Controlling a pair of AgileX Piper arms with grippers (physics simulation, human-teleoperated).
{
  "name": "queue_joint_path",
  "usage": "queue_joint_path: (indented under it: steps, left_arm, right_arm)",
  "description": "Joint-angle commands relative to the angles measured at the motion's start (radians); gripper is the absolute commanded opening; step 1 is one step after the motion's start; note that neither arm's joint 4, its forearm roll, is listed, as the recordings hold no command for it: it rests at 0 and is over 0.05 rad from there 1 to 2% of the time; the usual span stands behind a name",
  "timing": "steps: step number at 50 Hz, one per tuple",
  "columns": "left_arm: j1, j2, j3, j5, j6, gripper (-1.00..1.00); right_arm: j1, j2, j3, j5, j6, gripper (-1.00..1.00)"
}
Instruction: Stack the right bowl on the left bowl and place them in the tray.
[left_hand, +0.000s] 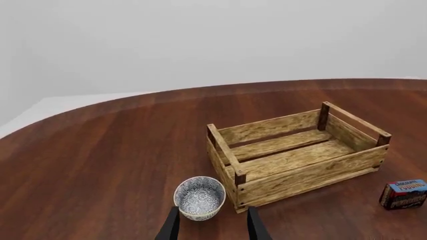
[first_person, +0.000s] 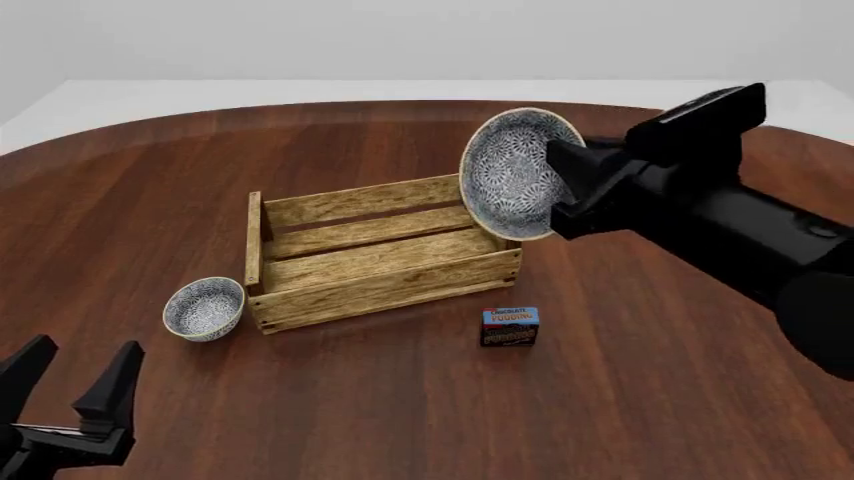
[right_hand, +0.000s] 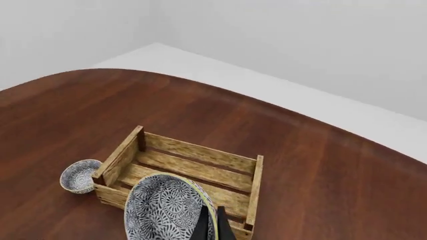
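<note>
My right gripper (first_person: 563, 178) is shut on the rim of the right bowl (first_person: 511, 172), a blue-patterned bowl held tilted in the air above the tray's right end. In the right wrist view this bowl (right_hand: 163, 210) sits pinched in the gripper (right_hand: 212, 224). The tray (first_person: 387, 291) is a light-brown slatted wooden crate in the middle of the table. The smaller left bowl (first_person: 204, 307) stands upright on the table just off the tray's left end. My left gripper (first_person: 74, 385) hovers open near the front left, some way short of that bowl (left_hand: 199, 196).
A small blue-and-brown pudding box (first_person: 510, 327) stands on the table in front of the tray's right corner. The round dark wooden table (first_person: 400, 410) has a curved far edge, with a white floor beyond it.
</note>
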Motion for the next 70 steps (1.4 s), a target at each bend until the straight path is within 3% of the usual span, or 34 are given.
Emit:
queue_joint_path:
  steps: [1,15,23,28,31,38,70]
  left_arm:
    - [0.002,-0.009,0.002,0.005,-0.005,1.00]
    - [-0.004,-0.035,-0.005,0.037,-0.002,1.00]
    - [-0.021,0.108,-0.027,-0.071,-0.003,1.00]
    - [-0.036,0.253,-0.068,-0.144,-0.060,1.00]
    - [-0.046,0.270,-0.077,-0.153,-0.056,1.00]
    - [-0.138,0.463,-0.137,-0.249,-0.041,1.00]
    - [-0.374,0.625,-0.397,-0.177,0.027,1.00]
  right_arm:
    - [-0.030,-0.013,-0.006,0.028,-0.009,-1.00]
    - [-0.025,-0.010,-0.002,0.020,-0.003,-1.00]
    - [-0.023,-0.008,-0.002,0.019,-0.006,-1.00]
    - [-0.021,-0.005,-0.002,0.019,-0.007,-1.00]
    - [-0.021,-0.006,-0.002,0.019,-0.007,-1.00]
    - [-0.019,0.001,-0.002,0.016,-0.007,-1.00]
    - [-0.012,0.048,-0.002,-0.007,-0.011,-1.00]
